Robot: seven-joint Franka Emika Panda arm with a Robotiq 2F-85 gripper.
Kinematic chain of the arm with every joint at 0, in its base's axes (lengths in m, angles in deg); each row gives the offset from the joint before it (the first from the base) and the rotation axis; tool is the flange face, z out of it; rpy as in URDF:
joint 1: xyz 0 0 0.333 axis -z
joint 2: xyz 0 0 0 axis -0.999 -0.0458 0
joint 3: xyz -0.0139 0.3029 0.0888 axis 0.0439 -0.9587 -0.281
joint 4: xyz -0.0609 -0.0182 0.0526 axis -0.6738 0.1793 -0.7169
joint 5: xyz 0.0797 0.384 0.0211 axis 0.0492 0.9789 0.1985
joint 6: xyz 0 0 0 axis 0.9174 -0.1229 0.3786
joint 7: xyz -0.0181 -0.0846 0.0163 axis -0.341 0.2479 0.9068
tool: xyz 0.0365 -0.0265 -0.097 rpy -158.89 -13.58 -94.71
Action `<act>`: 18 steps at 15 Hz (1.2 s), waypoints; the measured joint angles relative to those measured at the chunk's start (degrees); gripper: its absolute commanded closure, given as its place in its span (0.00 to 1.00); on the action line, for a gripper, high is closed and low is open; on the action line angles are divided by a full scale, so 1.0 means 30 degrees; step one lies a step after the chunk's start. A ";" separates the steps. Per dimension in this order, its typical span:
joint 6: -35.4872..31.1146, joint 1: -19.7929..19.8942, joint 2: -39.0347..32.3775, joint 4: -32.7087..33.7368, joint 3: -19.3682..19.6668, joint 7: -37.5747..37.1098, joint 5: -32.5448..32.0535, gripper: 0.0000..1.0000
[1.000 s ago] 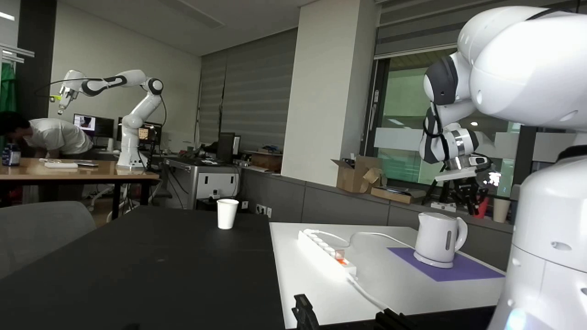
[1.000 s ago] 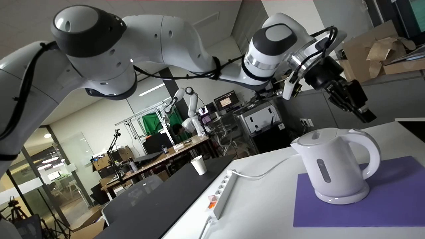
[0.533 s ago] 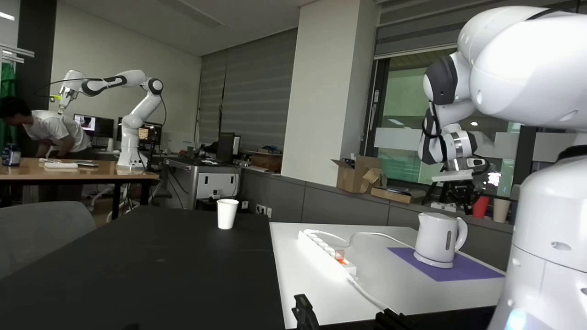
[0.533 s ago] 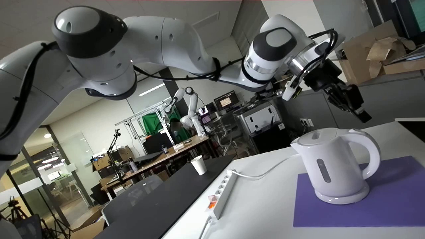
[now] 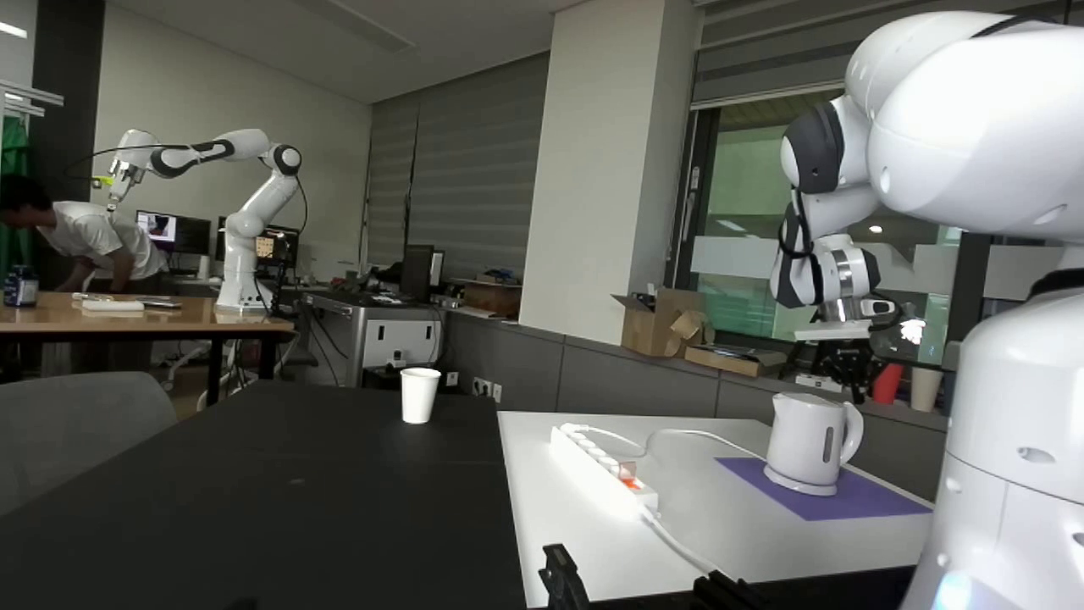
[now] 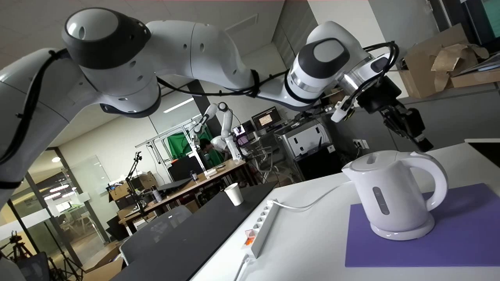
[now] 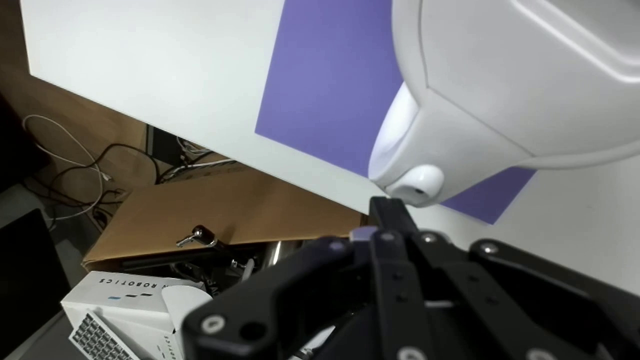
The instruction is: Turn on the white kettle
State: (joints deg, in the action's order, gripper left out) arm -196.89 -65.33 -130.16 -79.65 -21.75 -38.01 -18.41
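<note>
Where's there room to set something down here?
White tabletop: between the long white power strip, white cord and flat purple mat. Black tabletop: between the grey chair and tapered white cup. Crowded: around the loop handle of the glossy white kettle, beneath the black gripper.

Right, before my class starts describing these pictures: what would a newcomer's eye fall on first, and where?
First, the big white robot arm spanning the top of an exterior view, its black pincer close to the handle of the glossy white kettle. Next, the vivid purple sheet beneath the white kettle, on the white table. Then the white cup, standing on the black table in both exterior views.
</note>
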 measured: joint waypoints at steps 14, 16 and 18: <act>-0.1723 -0.0457 0.0732 -0.1757 -0.0064 0.1183 0.0383 1.00; -0.2295 -0.0803 0.1130 -0.2449 -0.0012 0.1320 0.0326 1.00; -0.2885 -0.1138 0.1549 -0.3157 0.0072 0.1490 0.0300 1.00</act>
State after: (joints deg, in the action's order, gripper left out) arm -205.54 -68.75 -125.51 -89.12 -21.53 -33.54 -17.51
